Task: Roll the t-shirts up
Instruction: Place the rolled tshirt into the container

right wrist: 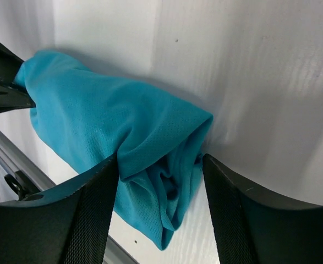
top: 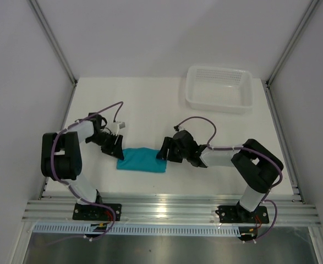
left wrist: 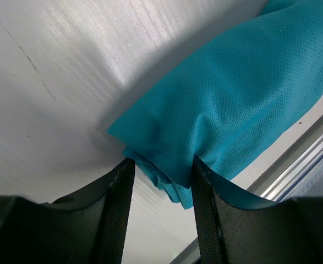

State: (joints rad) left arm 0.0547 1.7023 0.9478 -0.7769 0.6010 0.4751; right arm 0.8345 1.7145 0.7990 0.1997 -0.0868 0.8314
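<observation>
rolled teal soft-fabric t-shirt (top: pixel 142 160) by the white table's (top: pixel 150 104) near edge. left gripper (left wrist: pixel 162 165) straddles one end, grip unclear; right gripper (right wrist: pixel 161 159) sits loosely open around the other. best tightened evenly, ends aligned.

— Any lettering, label, brand or number you can read?

— None. The teal t-shirt (top: pixel 142 160) shows only plain mesh fabric in both wrist views, with no print on it.

— And the white basket (top: pixel 219 88)?

— It is too small in the overhead view to make out any marking.
</observation>
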